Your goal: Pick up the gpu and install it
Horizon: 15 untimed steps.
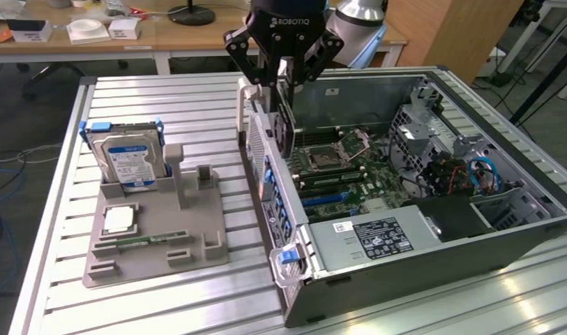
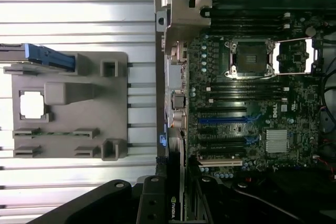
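I have the gripper clamped on the gpu, its fingers closed on the card's upper edge, so I judge the pick-up done. The card hangs edge-down, clear of the table and of the holder. In that holder, the upright posts beside the drive carry no card. In the exterior view the gpu sits over the case, along the wall on the exterior view's left, above the opening but not down inside it. In the wrist view I see the card's thin edge with its logo between the finger links. The motherboard lies open below, and its expansion slots are bare and unoccupied. The card's edge looks near the line of those slots, but I cannot tell whether it is squared up with any one of them. So I reckon the job is about halfway done. The card is lifted and carried to the case, but it is not yet lowered, not touching the board and not seated. The install itself remains undone.
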### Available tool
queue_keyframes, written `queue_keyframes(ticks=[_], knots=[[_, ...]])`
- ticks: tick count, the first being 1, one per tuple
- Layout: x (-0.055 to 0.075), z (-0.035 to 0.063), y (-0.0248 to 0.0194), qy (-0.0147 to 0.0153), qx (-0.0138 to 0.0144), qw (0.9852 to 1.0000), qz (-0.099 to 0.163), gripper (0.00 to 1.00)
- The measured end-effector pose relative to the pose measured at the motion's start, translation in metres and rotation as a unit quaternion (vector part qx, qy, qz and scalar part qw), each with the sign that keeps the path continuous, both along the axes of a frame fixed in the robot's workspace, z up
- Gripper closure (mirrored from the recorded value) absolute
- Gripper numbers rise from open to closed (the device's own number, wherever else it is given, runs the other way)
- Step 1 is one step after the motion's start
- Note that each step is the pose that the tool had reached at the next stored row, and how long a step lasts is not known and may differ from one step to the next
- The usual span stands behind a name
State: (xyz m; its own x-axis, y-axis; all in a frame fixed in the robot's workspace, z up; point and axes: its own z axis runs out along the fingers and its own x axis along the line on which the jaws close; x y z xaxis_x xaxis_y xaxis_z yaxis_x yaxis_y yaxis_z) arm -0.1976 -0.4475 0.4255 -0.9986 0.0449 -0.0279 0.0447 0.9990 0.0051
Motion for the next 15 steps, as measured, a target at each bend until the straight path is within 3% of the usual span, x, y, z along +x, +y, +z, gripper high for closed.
queue_keyframes(ticks=[15], knots=[[0.012, 0.0000, 0.0006, 0.0000, 0.0000, 1.0000, 0.000, 0.74]])
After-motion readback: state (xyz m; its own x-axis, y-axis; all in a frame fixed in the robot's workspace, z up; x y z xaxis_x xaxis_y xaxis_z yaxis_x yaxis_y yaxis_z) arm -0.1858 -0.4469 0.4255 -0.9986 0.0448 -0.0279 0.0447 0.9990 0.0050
